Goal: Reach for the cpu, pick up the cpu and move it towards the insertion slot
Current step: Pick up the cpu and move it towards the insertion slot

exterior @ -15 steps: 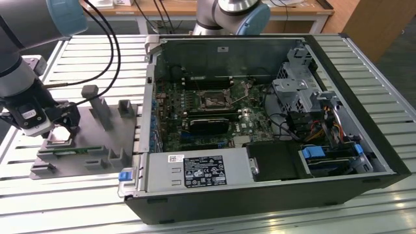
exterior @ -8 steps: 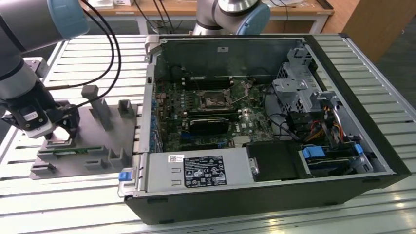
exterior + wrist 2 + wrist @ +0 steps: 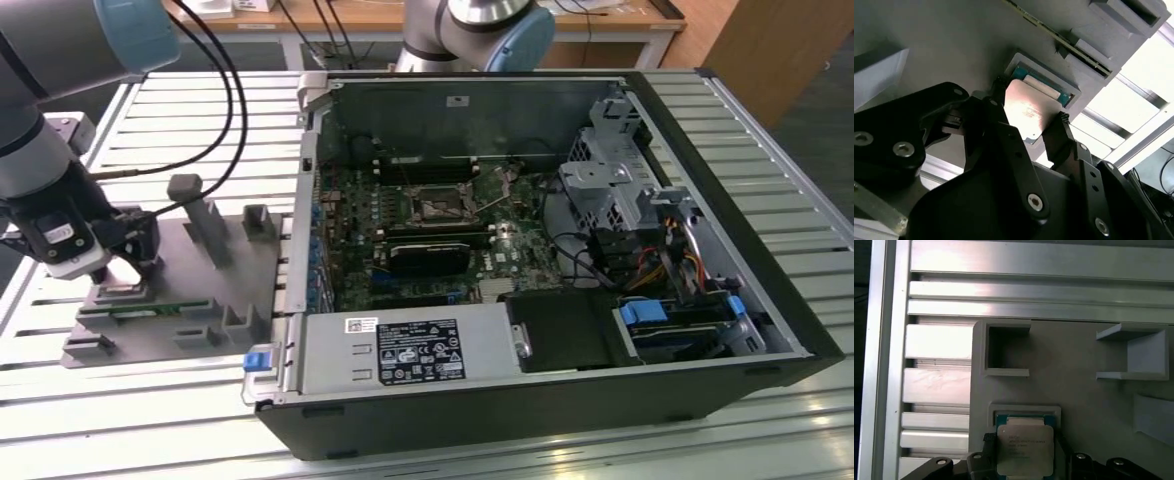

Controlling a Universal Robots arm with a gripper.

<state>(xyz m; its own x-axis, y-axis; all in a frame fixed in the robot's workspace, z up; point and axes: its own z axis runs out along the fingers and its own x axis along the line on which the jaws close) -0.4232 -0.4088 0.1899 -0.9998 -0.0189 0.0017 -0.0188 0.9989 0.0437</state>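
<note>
gripper clenched on the cpu by two opposite edges — chip sits just above its pocket in the grey fixture. insertion slot well apart from the fixture. Risk: thin edge grip — chip may tilt, snag the pocket rim, or slip.

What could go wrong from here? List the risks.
1. The end effector appears to pinch the cpu by its thin edges, so it might slip or tilt.
2. The cpu sits close to its pocket; a tilted lift could snag the rim.
3. The slot lies deep inside the case, beside loose cables; a careless entry may clip them.
</note>
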